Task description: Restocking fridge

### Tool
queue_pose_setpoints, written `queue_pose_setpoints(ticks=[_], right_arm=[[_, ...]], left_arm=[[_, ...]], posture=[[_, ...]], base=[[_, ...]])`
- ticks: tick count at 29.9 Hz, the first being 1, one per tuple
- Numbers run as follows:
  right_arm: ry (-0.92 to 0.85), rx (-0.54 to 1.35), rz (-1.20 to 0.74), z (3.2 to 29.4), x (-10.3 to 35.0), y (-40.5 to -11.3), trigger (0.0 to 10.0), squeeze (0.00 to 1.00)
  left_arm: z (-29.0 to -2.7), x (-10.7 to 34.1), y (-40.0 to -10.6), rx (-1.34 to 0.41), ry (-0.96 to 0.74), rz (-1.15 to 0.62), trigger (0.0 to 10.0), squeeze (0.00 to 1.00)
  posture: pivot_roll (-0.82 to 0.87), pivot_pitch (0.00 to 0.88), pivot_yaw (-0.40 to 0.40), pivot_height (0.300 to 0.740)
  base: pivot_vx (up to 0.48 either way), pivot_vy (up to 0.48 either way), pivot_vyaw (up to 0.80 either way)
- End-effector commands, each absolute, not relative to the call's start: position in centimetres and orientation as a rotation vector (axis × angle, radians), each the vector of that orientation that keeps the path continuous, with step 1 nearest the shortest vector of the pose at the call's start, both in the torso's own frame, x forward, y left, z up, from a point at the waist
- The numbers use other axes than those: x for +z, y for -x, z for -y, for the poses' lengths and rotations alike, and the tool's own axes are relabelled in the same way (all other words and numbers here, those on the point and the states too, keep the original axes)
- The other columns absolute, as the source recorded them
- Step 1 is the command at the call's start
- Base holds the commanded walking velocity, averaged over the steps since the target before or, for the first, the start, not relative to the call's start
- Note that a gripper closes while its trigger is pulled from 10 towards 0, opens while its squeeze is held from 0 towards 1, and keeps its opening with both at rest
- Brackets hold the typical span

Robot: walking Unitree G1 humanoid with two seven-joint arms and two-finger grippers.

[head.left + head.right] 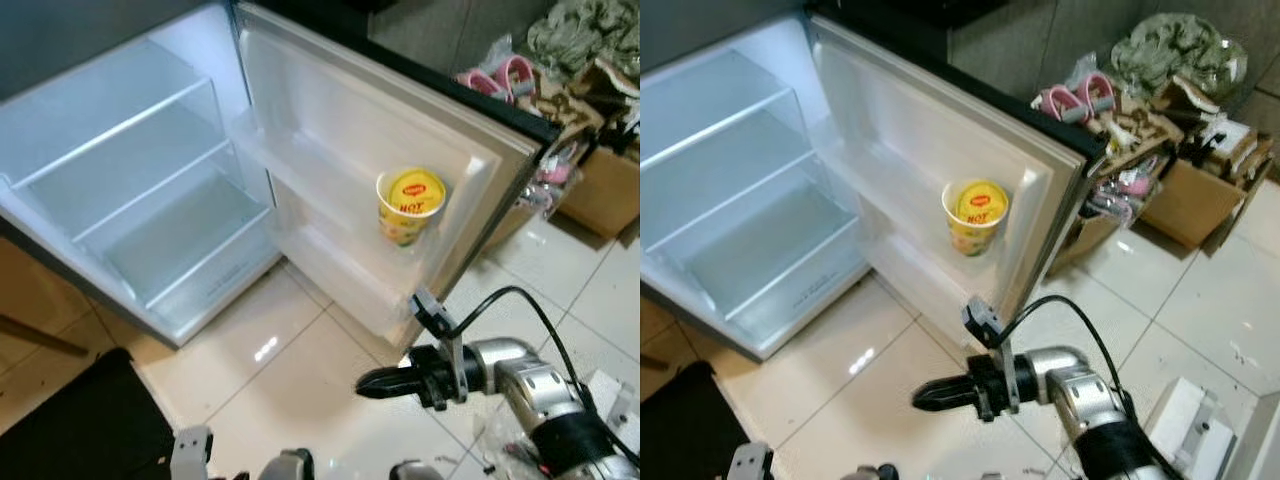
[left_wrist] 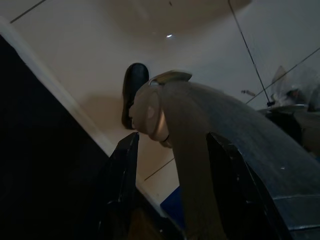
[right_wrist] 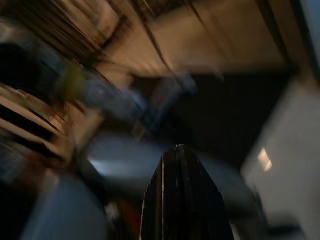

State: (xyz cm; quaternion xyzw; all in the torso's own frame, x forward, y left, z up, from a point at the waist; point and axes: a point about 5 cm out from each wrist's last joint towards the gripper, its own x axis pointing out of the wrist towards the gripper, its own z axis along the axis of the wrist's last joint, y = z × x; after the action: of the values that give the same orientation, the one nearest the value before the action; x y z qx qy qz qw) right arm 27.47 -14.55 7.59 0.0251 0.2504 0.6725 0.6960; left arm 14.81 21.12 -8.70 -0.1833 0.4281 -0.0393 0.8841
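Restocking under way: yellow noodle cup point(image 1: 410, 205) is seated upright in the open white fridge door's shelf point(image 1: 340, 200). Right gripper point(image 1: 378, 383), fingers closed and empty, is held below that door; the next item should be fetched without knocking it.

Cardboard box point(image 1: 1185, 200) on the tiled floor point(image 1: 890, 350), well beyond the fingers. Pink slippers point(image 1: 1080, 98) and crumpled green cloth point(image 1: 1175, 50) beside it. White carton point(image 1: 1185, 425) behind the fingers.
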Motion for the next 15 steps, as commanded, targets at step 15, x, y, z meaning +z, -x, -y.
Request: queue_pose_setpoints(ticks=[15], right_arm=[[0.349, 0.242, -0.845, 30.3, 5.6, -29.8, 10.0, 0.00]], left_arm=[[-20.0, -9.9, -12.3, -0.068, 0.418, -0.981, 10.0, 0.00]], posture=[[-0.07, 0.265, 0.002, 0.740]], base=[[0.000, 0.000, 0.00]])
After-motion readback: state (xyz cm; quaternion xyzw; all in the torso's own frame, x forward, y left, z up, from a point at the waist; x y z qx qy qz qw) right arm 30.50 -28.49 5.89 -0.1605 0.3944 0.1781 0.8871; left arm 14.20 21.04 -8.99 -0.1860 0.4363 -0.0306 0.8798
